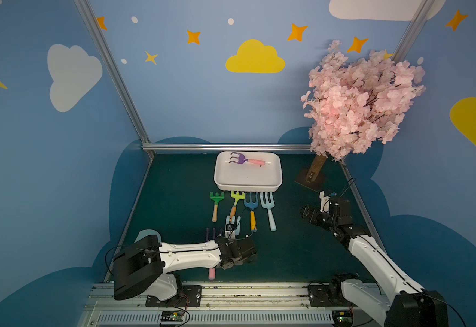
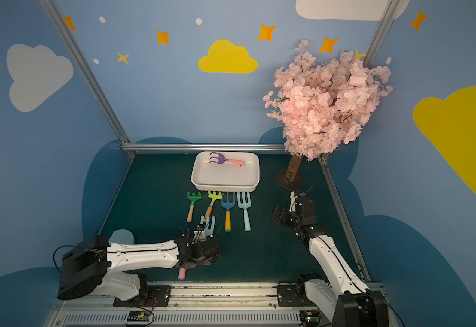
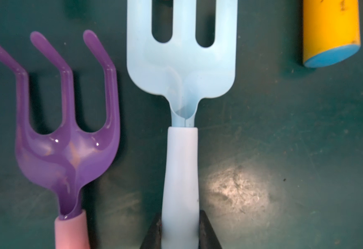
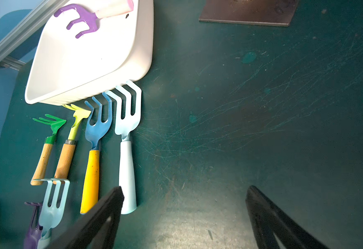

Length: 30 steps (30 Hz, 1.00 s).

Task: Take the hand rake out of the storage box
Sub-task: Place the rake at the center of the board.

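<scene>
- The storage box (image 1: 248, 177) sits at the back of the mat with one tool left in it: a purple rake (image 1: 242, 159) with a pink handle, lying by the far wall.
- Six tools are already out on the mat, so the job looks nearly done. That last rake still needs lifting out.
- The left gripper (image 3: 180, 234) is clamped on the handle of a pale-blue fork (image 3: 181, 75), low over the mat, right beside a second purple rake (image 3: 66, 146).
- The right gripper (image 4: 185, 191) has its jaws spread wide with nothing in them, over bare mat and well apart from the box.
- Count is seven tools:
  - two purple rakes
  - two pale-blue forks, the other one (image 1: 269, 211) in the row
  - one blue fork with a yellow handle (image 1: 251, 211)
  - one green rake (image 1: 216, 202)
  - one lime rake (image 1: 237, 196)
- Also one box and one pink blossom tree (image 1: 361, 104).
</scene>
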Motion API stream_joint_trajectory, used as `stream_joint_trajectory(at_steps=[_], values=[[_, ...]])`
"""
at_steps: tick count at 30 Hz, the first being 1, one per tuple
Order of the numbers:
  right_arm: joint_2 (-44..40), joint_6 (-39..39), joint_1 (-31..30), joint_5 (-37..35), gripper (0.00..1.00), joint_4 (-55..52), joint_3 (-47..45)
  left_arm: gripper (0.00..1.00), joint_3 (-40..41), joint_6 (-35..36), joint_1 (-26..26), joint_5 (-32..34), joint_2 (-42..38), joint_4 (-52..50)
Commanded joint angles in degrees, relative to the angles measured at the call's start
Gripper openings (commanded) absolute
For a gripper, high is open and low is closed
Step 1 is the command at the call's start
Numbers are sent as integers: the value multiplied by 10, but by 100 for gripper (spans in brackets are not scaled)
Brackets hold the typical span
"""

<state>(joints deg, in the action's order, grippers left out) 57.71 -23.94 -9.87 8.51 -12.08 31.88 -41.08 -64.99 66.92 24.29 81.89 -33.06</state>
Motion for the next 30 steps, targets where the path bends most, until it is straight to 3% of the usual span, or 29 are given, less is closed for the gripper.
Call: stream_joint_trajectory(at_steps=[1,13,19,23,25,30], values=[[7,7,-7,-10,92,13,18,16,-2,-10,3,-8,-11,-30],[34,11,-34,-17,92,15,34,20,7,-22,10,-18,-14,-34],[52,15,-39,-21,92,15,44,38,1,-27,8,-27,9,-38],[57,16,-42,-16,92,16,46,42,-6,-27,6,-30,16,-38],[57,15,-42,-16,92,14,47,49,-14,-22,5,-26,15,-42],[48,14,-43,-13,92,14,44,58,-66,29,-19,10,-14,-102]])
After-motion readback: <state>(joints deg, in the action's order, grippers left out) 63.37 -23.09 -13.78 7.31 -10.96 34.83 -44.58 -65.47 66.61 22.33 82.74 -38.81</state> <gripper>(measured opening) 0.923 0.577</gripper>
